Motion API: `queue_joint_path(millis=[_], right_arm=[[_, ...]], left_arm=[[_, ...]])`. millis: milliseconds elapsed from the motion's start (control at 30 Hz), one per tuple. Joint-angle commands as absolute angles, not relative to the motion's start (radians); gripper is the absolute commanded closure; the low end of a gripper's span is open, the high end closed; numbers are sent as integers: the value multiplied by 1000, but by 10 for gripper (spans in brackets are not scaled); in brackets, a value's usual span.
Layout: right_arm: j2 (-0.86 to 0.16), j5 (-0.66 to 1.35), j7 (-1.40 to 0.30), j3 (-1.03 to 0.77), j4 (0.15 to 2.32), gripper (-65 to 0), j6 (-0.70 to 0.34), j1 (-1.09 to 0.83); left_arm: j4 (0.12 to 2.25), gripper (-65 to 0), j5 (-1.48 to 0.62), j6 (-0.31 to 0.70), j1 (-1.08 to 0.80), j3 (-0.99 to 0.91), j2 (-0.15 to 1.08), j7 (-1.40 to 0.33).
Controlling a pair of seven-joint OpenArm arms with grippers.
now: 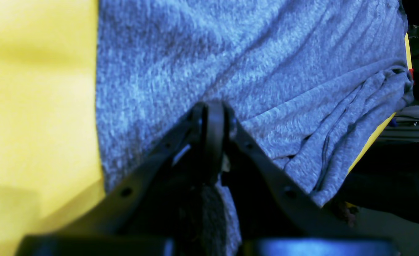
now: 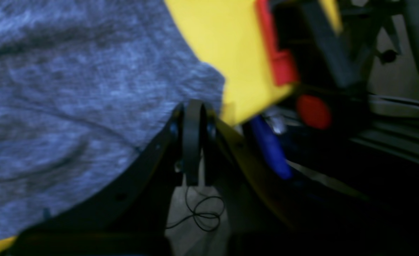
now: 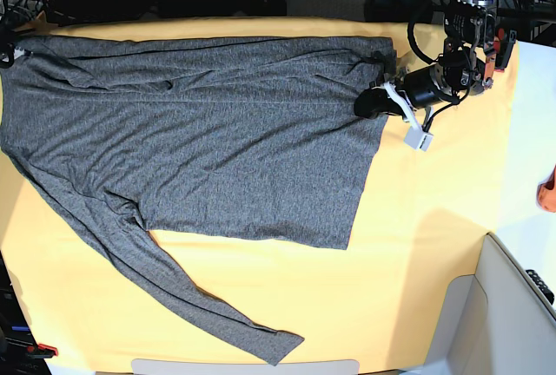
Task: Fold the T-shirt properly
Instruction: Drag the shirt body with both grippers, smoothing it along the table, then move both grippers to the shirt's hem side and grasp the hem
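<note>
Two grippers are seen pinched shut on the shirt [image 3: 208, 141], which is spread across the yellow cloth [image 3: 426, 245]. The left gripper [image 1: 213, 110] is clamped on its hem edge. The right gripper [image 2: 192, 108] is closed on the cloth-side corner; one sleeve [image 3: 174, 284] is laid diagonally.
</note>
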State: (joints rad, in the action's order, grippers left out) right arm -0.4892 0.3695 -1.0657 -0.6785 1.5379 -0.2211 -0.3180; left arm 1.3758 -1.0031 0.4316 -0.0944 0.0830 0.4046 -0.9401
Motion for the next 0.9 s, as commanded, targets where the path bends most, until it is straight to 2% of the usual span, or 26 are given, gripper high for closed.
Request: queue_joint_path(millis=[0,267,600,867], right_arm=[[-515,364,-1038,-687,1554,0,-219,-312],[-496,364,-1017,-688,1558,0,-222,-289],[-461,364,-1017,-690,1664,0,-223,-216],[-410,364,-1017,-688,1675,0,-223,-157]], left_arm=[[1363,-7,-875,375,-108,87,414,-1007],[1446,-13,-877,375,-110,77,415,-1015],[1557,-122,-878,375,-102,74,415,-1061],[1639,-130,-878,375,-101,74,415,-1064]])
